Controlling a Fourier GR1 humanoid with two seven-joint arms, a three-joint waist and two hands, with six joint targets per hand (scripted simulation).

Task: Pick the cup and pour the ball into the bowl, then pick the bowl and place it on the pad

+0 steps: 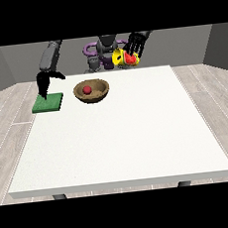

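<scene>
White counter (pixel 119 145) fills the lower and middle frame, its near half bare from where I watch. Toward the far edge, left of centre, sits a brown wooden bowl (pixel 91 91), upright with its mouth facing up, and a small red ball (pixel 87 90) rests inside it. Just to its left, near but apart, a flat green pad (pixel 48 103) lies on the counter, its shape roughly square.

At the upper right of the frame, the hand at the view's right (pixel 134 45) is raised above the far edge of the counter with its fingers curled around a yellow cup (pixel 125 58). The cup looks tipped on its side, its long axis lying roughly level and its mouth turned toward the bowl side, though the view is too small for me to be sure; a red patch shows on it that I cannot identify.

At the upper left, the hand at the view's left (pixel 43 84) hangs over the far end of the pad, fingers pointing down and relaxed, holding nothing.

I judge the pour done, since the ball is in the bowl. What remains is lifting the bowl and setting it on the pad.
</scene>
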